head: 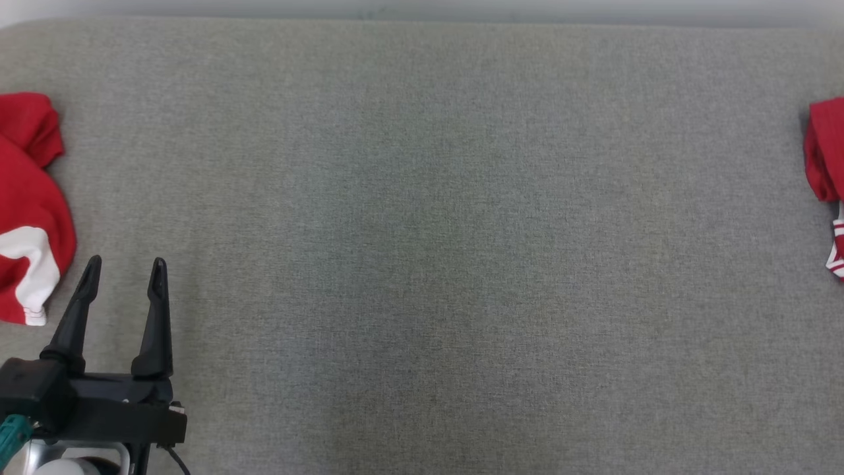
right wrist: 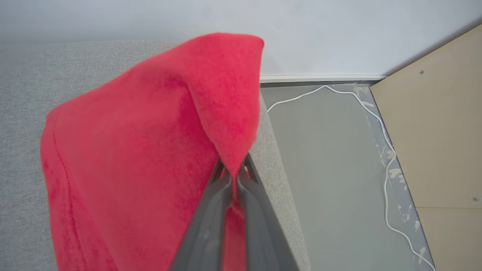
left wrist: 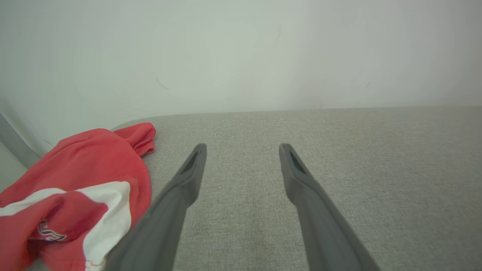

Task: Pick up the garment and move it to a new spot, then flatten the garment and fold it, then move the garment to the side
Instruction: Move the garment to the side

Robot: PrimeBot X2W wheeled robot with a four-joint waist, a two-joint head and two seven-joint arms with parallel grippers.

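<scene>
A red garment point(right wrist: 150, 131) is pinched by a fold between the fingers of my right gripper point(right wrist: 234, 169), which is shut on it at the right edge of the grey padded surface point(head: 422, 231). In the head view this garment point(head: 824, 152) shows at the far right edge, with a striped white trim below it. My left gripper point(head: 126, 264) stands open at the lower left with nothing between its fingers point(left wrist: 301, 177). Just to its left lies another crumpled red and white garment point(head: 26, 218), also seen beside the fingers in the left wrist view point(left wrist: 94, 162).
The surface ends at a pale wall at the back. Past its right edge the grey floor point(right wrist: 331, 169) drops away, with a white cable point(right wrist: 384, 131) and a beige board point(right wrist: 433, 113).
</scene>
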